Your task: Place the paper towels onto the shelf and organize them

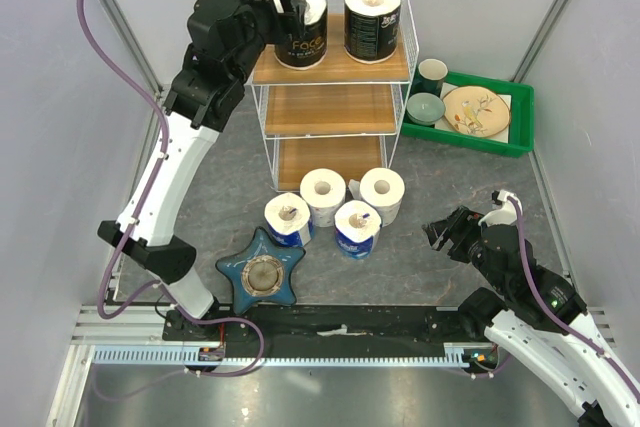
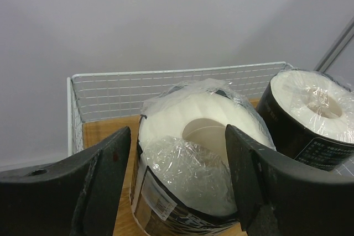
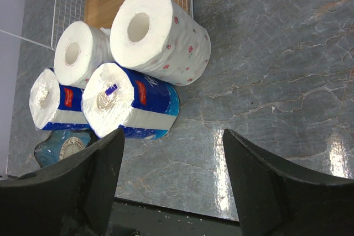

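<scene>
Left black roll [image 1: 308, 42] is standing upright on the shelf's [image 1: 330, 107] wooden top tier, crinkled clear film bulging over its core; right black roll [image 1: 372, 22] is sitting just beside it, inside the wire rail; left fingers [image 2: 105, 175] are hanging apart, straddling the left one, contact unclear; white rolls [image 1: 323, 192] and blue-white rolls [image 1: 288, 219] are clustering on the marbled grey desk [image 1: 460, 182] before the shelf; right fingers [image 3: 94, 181] are hovering spread over bare desk.

Shelf [image 1: 330, 109]: wire metal w/ matt wood tiers; 2 black paper towels [image 2: 191, 131] in glossy crinkly plastic.
</scene>
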`<state>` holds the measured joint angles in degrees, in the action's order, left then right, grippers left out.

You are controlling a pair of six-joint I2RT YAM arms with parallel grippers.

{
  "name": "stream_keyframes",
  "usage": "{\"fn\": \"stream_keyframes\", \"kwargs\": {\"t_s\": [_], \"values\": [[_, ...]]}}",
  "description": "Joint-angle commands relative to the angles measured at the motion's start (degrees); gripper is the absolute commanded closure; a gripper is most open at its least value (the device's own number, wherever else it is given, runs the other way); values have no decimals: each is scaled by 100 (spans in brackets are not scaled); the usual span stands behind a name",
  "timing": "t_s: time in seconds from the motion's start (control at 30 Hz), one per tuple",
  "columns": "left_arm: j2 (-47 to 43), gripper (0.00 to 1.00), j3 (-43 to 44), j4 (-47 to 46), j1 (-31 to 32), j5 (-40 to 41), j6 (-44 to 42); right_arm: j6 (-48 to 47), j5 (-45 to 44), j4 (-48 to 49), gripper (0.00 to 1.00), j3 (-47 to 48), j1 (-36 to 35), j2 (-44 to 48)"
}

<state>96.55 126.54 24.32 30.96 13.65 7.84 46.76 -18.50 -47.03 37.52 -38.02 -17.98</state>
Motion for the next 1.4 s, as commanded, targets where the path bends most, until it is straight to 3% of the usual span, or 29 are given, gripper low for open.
{"fn": "stream_keyframes", "kwargs": {"t_s": [0.0,0.4,0.77,0.93,1.13,1.37], "values": [[215,24,29,346,-29,-319,165,26,-75,150,20,19,5,22],[-426,22,-199,-172,-55,-266,201,52,-136,141,20,28,5,75],[-919,7,-657,-709,-81,-205,271,70,-154,88,20,80,5,84],[-1568,4,-1315,-1183,-81,-108,315,-26,-189,386,20,308,14,-64],[-2446,4,-2080,-1219,-81,-3,315,-816,-171,1107,19,1379,5,-1380],[-3019,4,-2607,-1061,-81,103,192,-2425,-1277,1441,14,4218,5,-3254]]}}
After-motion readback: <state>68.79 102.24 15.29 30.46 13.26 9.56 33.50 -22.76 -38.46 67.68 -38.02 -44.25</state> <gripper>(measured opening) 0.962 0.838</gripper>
